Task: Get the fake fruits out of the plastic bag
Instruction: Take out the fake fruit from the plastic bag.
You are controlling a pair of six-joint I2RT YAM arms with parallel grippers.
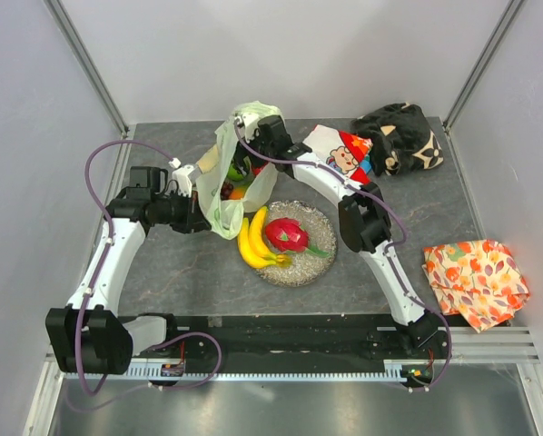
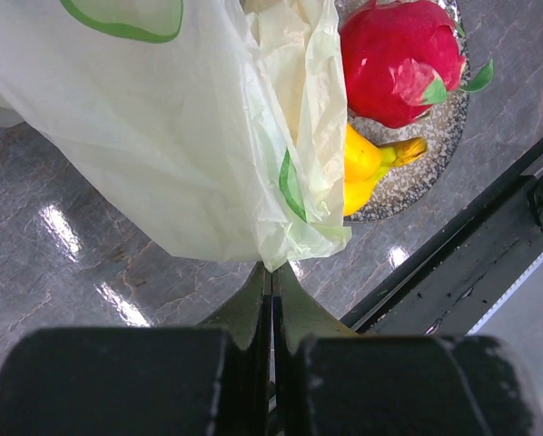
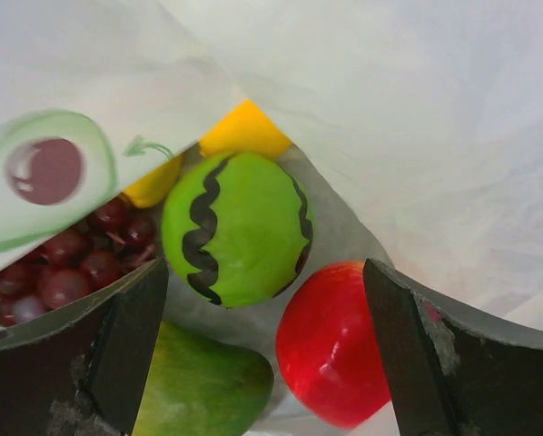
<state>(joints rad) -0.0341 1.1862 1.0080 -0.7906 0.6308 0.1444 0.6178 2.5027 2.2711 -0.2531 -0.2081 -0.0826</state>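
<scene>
The pale green plastic bag lies left of the round dish. My left gripper is shut on the bag's lower edge, seen pinched at the fingertips in the left wrist view. My right gripper is open inside the bag's mouth. Between its fingers lie a green black-striped round fruit, a red apple and a green mango, none gripped. Purple grapes and yellow and orange fruit lie in front. Yellow bananas and a pink dragon fruit rest on the dish.
A white cartoon-printed cloth and a black cloth lie at the back right. An orange leaf-patterned cloth lies at the right edge. A black rail runs along the near edge.
</scene>
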